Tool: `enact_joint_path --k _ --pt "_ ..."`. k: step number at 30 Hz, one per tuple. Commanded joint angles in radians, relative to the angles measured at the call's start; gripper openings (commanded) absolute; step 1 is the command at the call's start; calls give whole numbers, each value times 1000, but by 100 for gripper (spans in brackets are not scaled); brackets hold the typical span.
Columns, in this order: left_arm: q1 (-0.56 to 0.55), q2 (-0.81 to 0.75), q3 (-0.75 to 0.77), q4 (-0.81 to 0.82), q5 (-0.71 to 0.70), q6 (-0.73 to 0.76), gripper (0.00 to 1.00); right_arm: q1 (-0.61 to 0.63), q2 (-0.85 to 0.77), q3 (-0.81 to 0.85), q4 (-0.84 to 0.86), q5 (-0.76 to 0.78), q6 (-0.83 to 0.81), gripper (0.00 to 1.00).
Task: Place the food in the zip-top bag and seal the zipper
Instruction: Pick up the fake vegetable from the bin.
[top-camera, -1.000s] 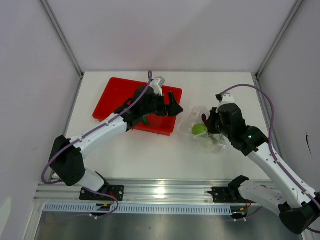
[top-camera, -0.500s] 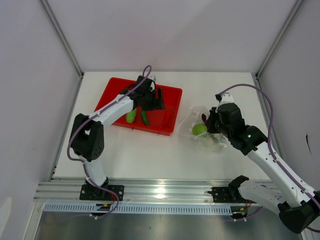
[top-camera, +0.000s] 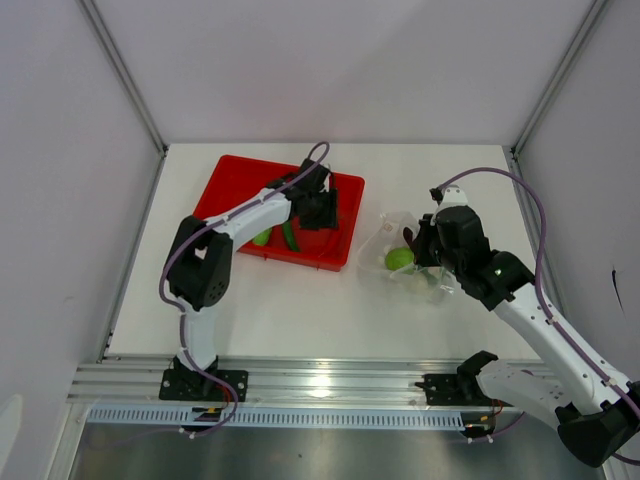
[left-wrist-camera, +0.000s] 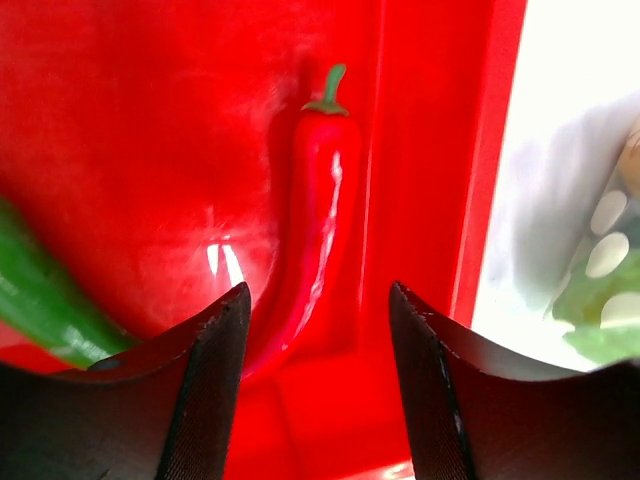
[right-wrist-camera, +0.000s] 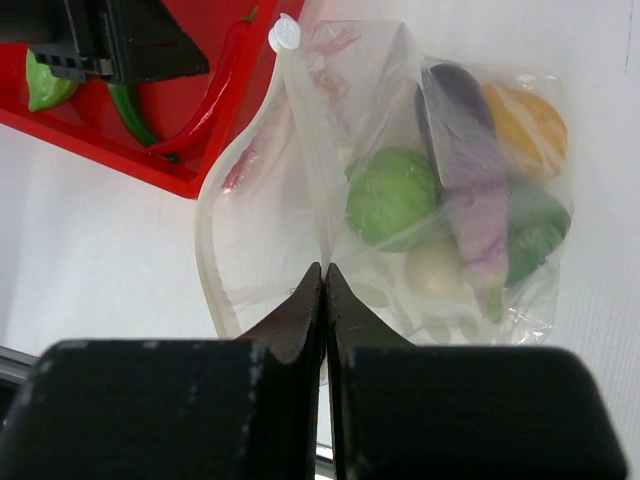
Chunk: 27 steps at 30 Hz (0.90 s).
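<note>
Our left gripper (left-wrist-camera: 318, 300) has swung back into the red tray (top-camera: 232, 178). Its jaws are narrowing but still apart, astride the glossy, curved red chili (left-wrist-camera: 312, 190) by the tray's right wall, which we judge the next pick. Further right, the crinkly clear zip-top bag (right-wrist-camera: 255, 240) holds smooth, rounded food (right-wrist-camera: 392, 197). Our right gripper (right-wrist-camera: 323, 280) is clamped tight on its mouth edge.

tray (top-camera: 225, 180) left, bag (top-camera: 378, 240) just right of it; chili (left-wrist-camera: 312, 190) in tray by bag-side wall; produce (right-wrist-camera: 392, 197) inside bag
</note>
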Motion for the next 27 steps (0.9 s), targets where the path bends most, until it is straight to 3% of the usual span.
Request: enact_joint_path --k 1,13,22,26,27 --pt "-14 43 83 -37 -49 -5 61 -3 -7 -6 37 5 0 0" --pt "-14 199 239 -143 -86 -31 65 -3 -10 -6 31 12 -2 0" --pt "-22 242 238 -142 -11 -36 64 -4 -14 -4 34 -2 1 0" --pt "-20 238 212 -120 6 -42 50 -4 -19 -4 37 -7 11 0" --pt "-20 236 206 -114 15 -42 40 -4 -20 -4 34 -7 11 0"
